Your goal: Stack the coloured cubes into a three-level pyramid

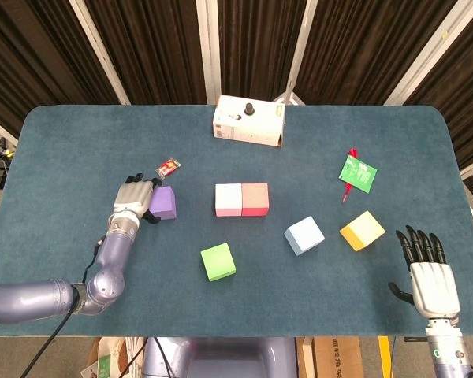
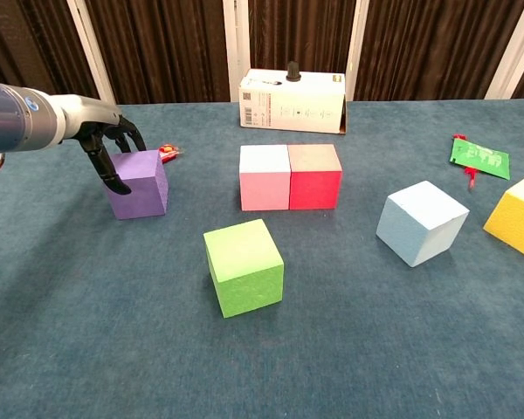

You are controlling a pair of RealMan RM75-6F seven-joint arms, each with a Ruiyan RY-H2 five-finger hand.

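Observation:
A purple cube [image 1: 165, 203] [image 2: 141, 185] sits left of centre. My left hand [image 1: 134, 197] [image 2: 112, 144] hangs over its left edge, fingers curled on the top corner and thumb at the near face; the cube still rests on the table. A pink cube [image 1: 228, 200] [image 2: 264, 179] and a red cube [image 1: 255, 199] [image 2: 315, 177] stand touching side by side in the middle. In front lie a green cube [image 1: 218, 261] [image 2: 244, 267], a light blue cube [image 1: 304, 235] [image 2: 421, 223] and a yellow cube [image 1: 362, 231] [image 2: 517, 216]. My right hand [image 1: 430, 276] rests open at the near right edge, holding nothing.
A white box [image 1: 248, 121] [image 2: 293, 101] with a black knob stands at the back centre. A green packet [image 1: 357, 173] [image 2: 480, 157] lies at the right rear. A small red wrapper [image 1: 168, 166] [image 2: 168, 152] lies just behind the purple cube.

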